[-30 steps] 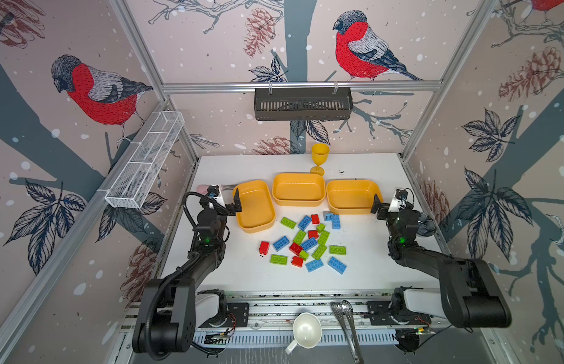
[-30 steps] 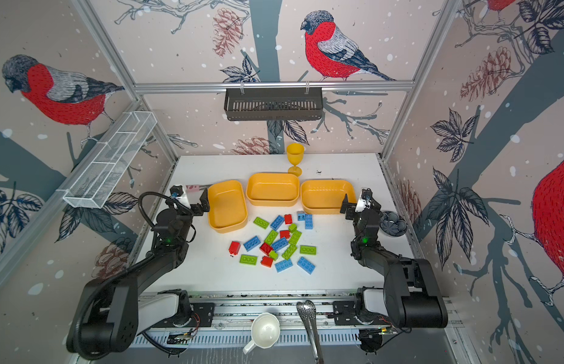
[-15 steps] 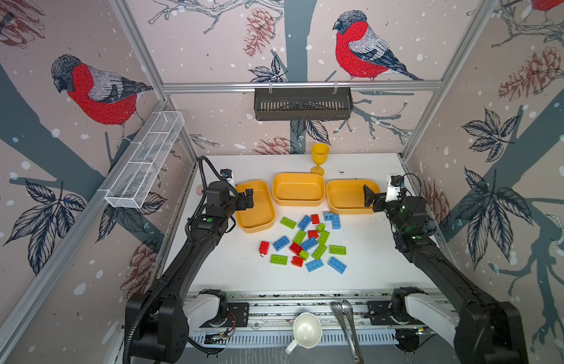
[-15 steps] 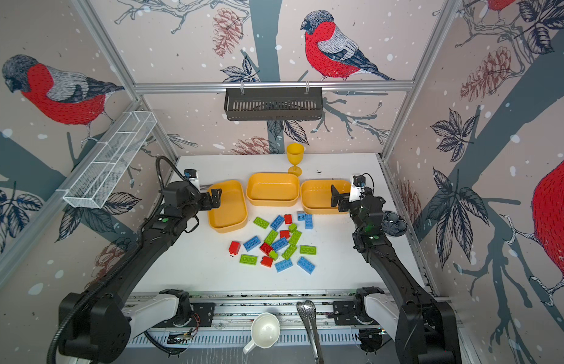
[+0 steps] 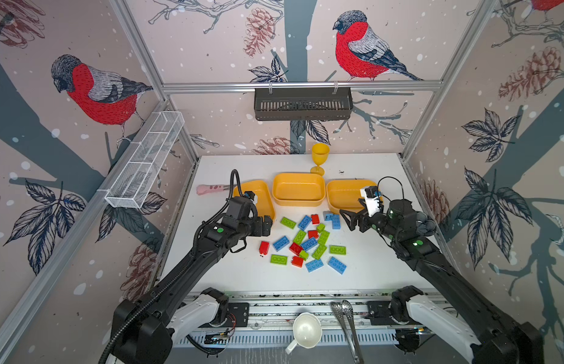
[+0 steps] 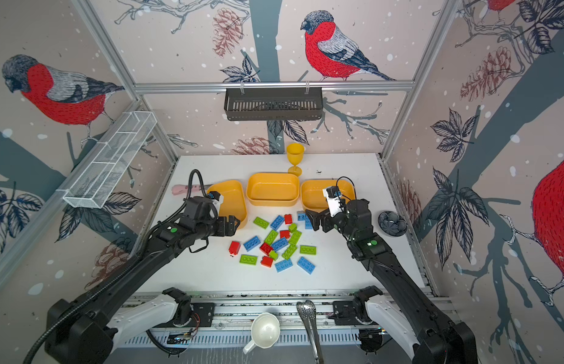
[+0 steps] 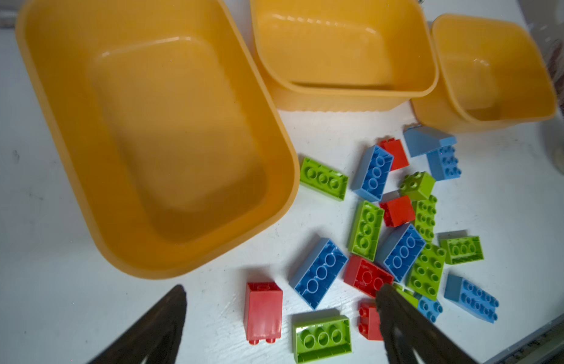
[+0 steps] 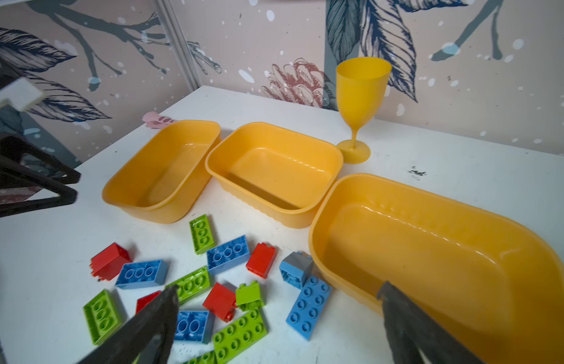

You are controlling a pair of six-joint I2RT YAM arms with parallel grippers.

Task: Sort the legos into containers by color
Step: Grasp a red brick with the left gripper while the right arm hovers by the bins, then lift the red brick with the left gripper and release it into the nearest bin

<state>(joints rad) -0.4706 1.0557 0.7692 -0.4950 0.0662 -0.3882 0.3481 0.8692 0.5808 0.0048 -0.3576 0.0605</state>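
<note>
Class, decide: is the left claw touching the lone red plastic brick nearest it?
Apart. The left wrist view shows white table between the red brick and each finger of the left claw.

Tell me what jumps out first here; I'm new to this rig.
A jumble of red, blue and green legos lies mid-table, before three empty yellow containers in a row. The left claw and right claw hang open either side of the pile. A yellow goblet stands behind.

2 black arms [image 5: 192, 261], white bases [image 5: 195, 310], green dots [image 5: 220, 230], corrugated cable [image 5: 233, 181], black left gripper [image 5: 268, 225].
</note>
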